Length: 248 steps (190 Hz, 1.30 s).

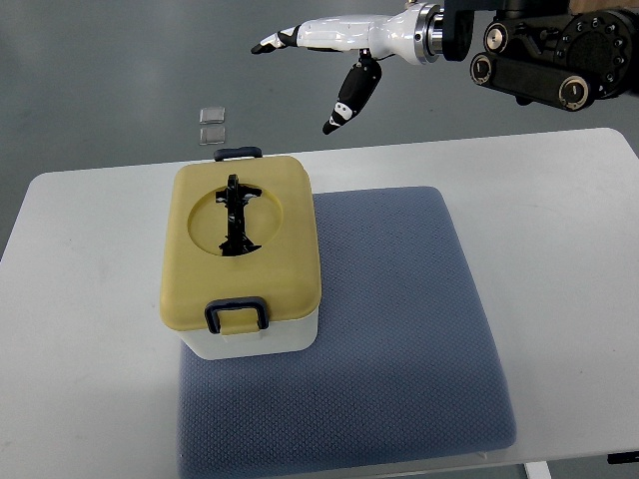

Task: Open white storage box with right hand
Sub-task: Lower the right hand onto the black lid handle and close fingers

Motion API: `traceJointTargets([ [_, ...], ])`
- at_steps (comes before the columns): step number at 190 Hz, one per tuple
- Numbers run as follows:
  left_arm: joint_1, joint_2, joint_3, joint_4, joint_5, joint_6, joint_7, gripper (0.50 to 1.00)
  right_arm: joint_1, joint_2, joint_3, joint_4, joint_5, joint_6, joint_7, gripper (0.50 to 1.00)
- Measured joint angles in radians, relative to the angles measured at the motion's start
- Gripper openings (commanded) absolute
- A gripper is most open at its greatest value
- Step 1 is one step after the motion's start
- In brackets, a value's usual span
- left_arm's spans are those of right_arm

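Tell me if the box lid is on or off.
On. The yellow lid sits flat over the white box; the right hand hovers clear.

We cannot see the right arm (559, 50) past the picture's top and right edges, which cut it off. The right hand (334, 50) shows only some of its fingers (349, 100); the rest lie behind the palm. The box (243, 261) hides part of the blue mat (399, 319) beneath it, and we cannot see inside the box. The table (579, 249) runs off the right and bottom edges. Two small clear pieces (212, 124) on the floor are too small to identify.
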Motion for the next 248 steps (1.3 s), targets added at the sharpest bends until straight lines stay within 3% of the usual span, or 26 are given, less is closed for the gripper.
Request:
traceJointTargets([
  [57, 0.000, 0.000, 0.000, 0.000, 0.000, -0.001, 0.000, 1.000, -0.005, 0.014, -0.001, 0.104, -0.027, -0.085, 0.089, 0.971],
  [98, 0.000, 0.000, 0.000, 0.000, 0.000, -0.001, 0.001, 1.000, -0.019, 0.082, 0.005, 0.113, 0.038, -0.109, 0.096, 0.966],
  [120, 0.000, 0.000, 0.000, 0.000, 0.000, -0.001, 0.001, 1.000, -0.043, 0.126, 0.005, 0.100, 0.046, -0.126, 0.091, 0.940],
  [141, 0.000, 0.000, 0.000, 0.000, 0.000, -0.001, 0.002, 1.000, -0.063, 0.161, 0.005, 0.076, 0.047, -0.140, 0.088, 0.866],
  [180, 0.002, 0.000, 0.000, 0.000, 0.000, -0.001, 0.002, 1.000, -0.088, 0.218, 0.004, 0.028, 0.047, -0.156, 0.086, 0.815],
  [223, 0.001, 0.000, 0.000, 0.000, 0.000, -0.002, 0.002, 1.000, -0.111, 0.258, 0.002, -0.010, 0.047, -0.159, 0.086, 0.627],
  [236, 0.002, 0.000, 0.000, 0.000, 0.000, -0.002, 0.002, 1.000, -0.117, 0.262, 0.001, -0.016, 0.046, -0.161, 0.085, 0.521],
  [248, 0.002, 0.000, 0.000, 0.000, 0.000, -0.002, 0.003, 1.000, -0.120, 0.262, 0.000, -0.019, 0.045, -0.162, 0.084, 0.500],
])
